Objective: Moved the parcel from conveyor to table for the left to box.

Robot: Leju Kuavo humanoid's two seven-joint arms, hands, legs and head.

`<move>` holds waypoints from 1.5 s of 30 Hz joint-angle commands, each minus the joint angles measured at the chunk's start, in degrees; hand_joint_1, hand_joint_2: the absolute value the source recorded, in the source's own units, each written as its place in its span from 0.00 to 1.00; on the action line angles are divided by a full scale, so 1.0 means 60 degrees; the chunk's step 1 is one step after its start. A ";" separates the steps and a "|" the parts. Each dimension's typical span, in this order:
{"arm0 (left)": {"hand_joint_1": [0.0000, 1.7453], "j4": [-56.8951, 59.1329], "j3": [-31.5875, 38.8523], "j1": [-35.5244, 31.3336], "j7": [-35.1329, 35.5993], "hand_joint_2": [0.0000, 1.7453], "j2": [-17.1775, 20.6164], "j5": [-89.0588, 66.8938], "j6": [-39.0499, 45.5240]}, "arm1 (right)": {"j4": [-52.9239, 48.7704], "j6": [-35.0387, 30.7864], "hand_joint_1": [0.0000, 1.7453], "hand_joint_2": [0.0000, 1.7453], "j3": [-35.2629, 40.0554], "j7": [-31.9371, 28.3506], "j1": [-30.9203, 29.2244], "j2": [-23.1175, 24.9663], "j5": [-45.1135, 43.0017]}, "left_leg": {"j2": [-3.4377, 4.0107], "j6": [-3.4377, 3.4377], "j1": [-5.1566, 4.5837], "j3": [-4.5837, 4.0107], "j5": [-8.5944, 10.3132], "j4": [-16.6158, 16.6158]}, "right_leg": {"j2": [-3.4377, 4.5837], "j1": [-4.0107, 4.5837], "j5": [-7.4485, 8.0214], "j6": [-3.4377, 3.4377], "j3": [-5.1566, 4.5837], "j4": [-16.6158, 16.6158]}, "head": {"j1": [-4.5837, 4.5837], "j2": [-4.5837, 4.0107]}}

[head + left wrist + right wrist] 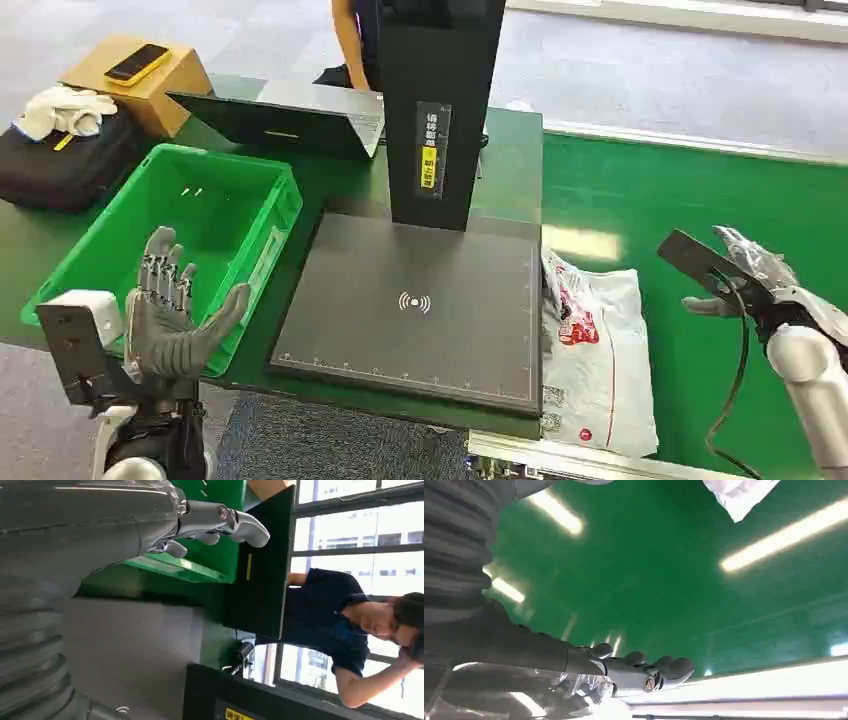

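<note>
Right now the parcel, a white plastic mailer with red print, lies flat on the green conveyor, its edge touching the side of the dark scanning platform and perhaps tucked a little under it. A corner of the same bag shows in the right wrist view, lying on the belt well clear of the fingers.

The right hand hangs over the belt to the right of the parcel, not touching it. Its fingers are loosely spread and a little curled, with nothing in them; the belt's glossy green shows beyond them.

The left hand is raised at the near corner of the green crate, palm up toward the camera. Its fingers stand upright and apart, the thumb stretched out to the side, and it holds nothing. Whether it brushes the crate's rim I cannot tell.

A black upright column rises from the back of the platform. Behind the crate sits an open laptop, and a person in a dark shirt is at the far side of the table. Off to the left are a cardboard box with a phone on top, and a black bag with white gloves on it.
</note>
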 commanded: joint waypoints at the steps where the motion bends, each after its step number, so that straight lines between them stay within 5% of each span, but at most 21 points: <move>1: 0.00 0.1340 -0.0386 -0.0837 0.0023 1.00 0.0672 0.0111 -0.0072 | 0.2756 0.0271 0.00 1.00 0.2517 -0.0132 -0.2099 0.0553 -0.0213 | 0.0045 -0.0033 0.0007 0.0034 0.0006 -0.0026 | 0.0039 0.0005 0.0017 -0.0014 0.0018 -0.0020 | 0.0007 -0.0004; 10: 0.00 0.1765 -0.0574 -0.1145 -0.0033 1.00 0.0779 0.0189 -0.0055 | 0.2111 0.0301 0.00 1.00 0.3319 -0.0372 -0.1181 0.0585 -0.1045 | 0.0012 -0.0031 0.0011 0.0031 0.0005 -0.0028 | 0.0008 0.0007 0.0008 -0.0014 0.0030 -0.0028 | 0.0004 0.0000; 45: 0.00 0.1996 -0.0865 -0.1375 -0.0093 1.00 0.0904 0.0339 0.0064 | 0.2512 0.0768 0.00 1.00 0.5623 -0.0605 -0.2360 0.1321 -0.1482 | 0.0038 -0.0039 0.0007 0.0013 0.0005 -0.0020 | 0.0034 0.0003 0.0011 -0.0018 0.0000 -0.0006 | 0.0004 -0.0004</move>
